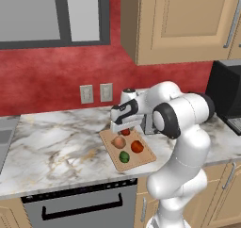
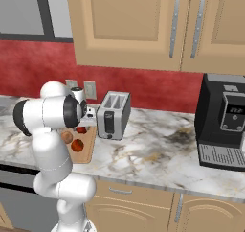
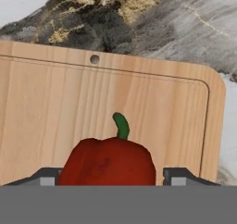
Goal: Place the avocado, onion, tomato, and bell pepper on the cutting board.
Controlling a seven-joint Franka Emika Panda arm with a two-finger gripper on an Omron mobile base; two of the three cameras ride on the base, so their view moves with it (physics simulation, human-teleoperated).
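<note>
The light-brown cutting board (image 1: 143, 159) lies on the marble counter in front of the arm. On it sit the tan onion (image 1: 118, 142), the orange-red tomato (image 1: 137, 146) and the green avocado (image 1: 124, 157). The deep-red bell pepper (image 3: 109, 165) with its green stem sits at the board's (image 3: 46, 102) far end, between my fingertips (image 3: 178, 176). My gripper (image 1: 124, 128) hangs straight over it and is open, with a thin gap showing beside the pepper. From the right base view the bell pepper (image 2: 81, 130), onion (image 2: 66, 137) and tomato (image 2: 77, 145) show beside the arm.
A silver toaster (image 2: 113, 115) stands just right of the board, close to the hand. A black coffee machine (image 2: 225, 125) fills the counter's right end. Wall cabinets (image 1: 179, 24) hang above. An oven front (image 1: 80, 206) sits below the counter edge, a sink (image 1: 4, 133) at far left.
</note>
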